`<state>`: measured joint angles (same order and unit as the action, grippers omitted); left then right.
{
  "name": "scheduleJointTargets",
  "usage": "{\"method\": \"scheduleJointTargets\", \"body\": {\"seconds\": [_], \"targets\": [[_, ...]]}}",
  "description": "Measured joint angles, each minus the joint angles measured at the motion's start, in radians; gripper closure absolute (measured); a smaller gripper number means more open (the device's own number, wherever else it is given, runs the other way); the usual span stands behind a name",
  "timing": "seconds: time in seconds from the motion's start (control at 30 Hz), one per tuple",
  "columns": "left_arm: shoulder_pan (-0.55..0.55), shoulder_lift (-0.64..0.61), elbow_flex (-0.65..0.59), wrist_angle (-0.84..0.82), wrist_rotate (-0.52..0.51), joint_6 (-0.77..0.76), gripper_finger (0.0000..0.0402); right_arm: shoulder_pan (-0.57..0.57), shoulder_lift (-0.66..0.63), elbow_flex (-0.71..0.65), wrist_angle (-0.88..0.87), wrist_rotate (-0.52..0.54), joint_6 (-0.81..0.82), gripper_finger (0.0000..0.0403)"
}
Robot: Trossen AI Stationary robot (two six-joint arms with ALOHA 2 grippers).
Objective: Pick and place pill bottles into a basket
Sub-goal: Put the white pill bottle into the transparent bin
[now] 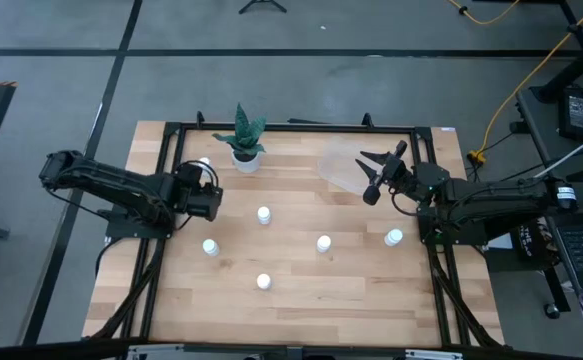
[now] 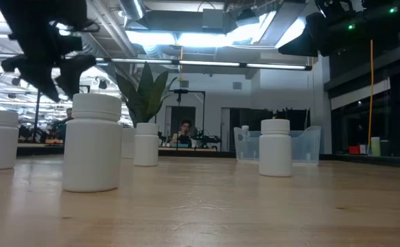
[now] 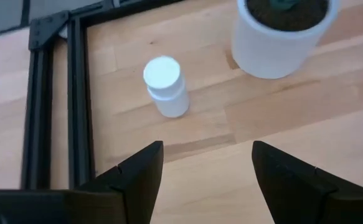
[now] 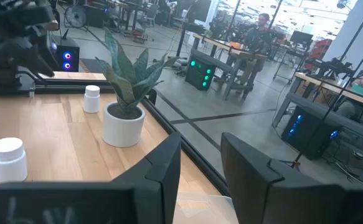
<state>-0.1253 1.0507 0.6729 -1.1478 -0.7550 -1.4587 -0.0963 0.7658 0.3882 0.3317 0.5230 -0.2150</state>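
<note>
Several white pill bottles stand upright on the wooden table, among them one mid-table [image 1: 264, 214], one at the near middle [image 1: 263, 282] and one at the right [image 1: 394, 237]. One more bottle [image 3: 165, 86] stands near the far left, just ahead of my left gripper [image 3: 206, 180], which is open and empty above the table [image 1: 207, 180]. The clear basket [image 1: 343, 170] sits at the far right of centre. My right gripper [image 1: 369, 177] is open and empty, raised over the basket's right side; its fingers also show in the right wrist view [image 4: 201, 168].
A white pot with a green plant [image 1: 246, 152] stands at the far edge between the far-left bottle and the basket. A black metal frame [image 3: 75, 93] runs along the table's left and far edges. People and desks show in the room beyond.
</note>
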Motion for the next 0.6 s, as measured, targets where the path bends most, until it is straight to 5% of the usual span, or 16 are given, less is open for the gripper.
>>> {"method": "scheduleJointTargets", "body": {"seconds": [0.6], "targets": [[-0.002,0.085,-0.232,0.34,-0.128,-0.105,0.0162,0.001,0.0,0.0,0.0,-0.002,0.0,0.0284]]}}
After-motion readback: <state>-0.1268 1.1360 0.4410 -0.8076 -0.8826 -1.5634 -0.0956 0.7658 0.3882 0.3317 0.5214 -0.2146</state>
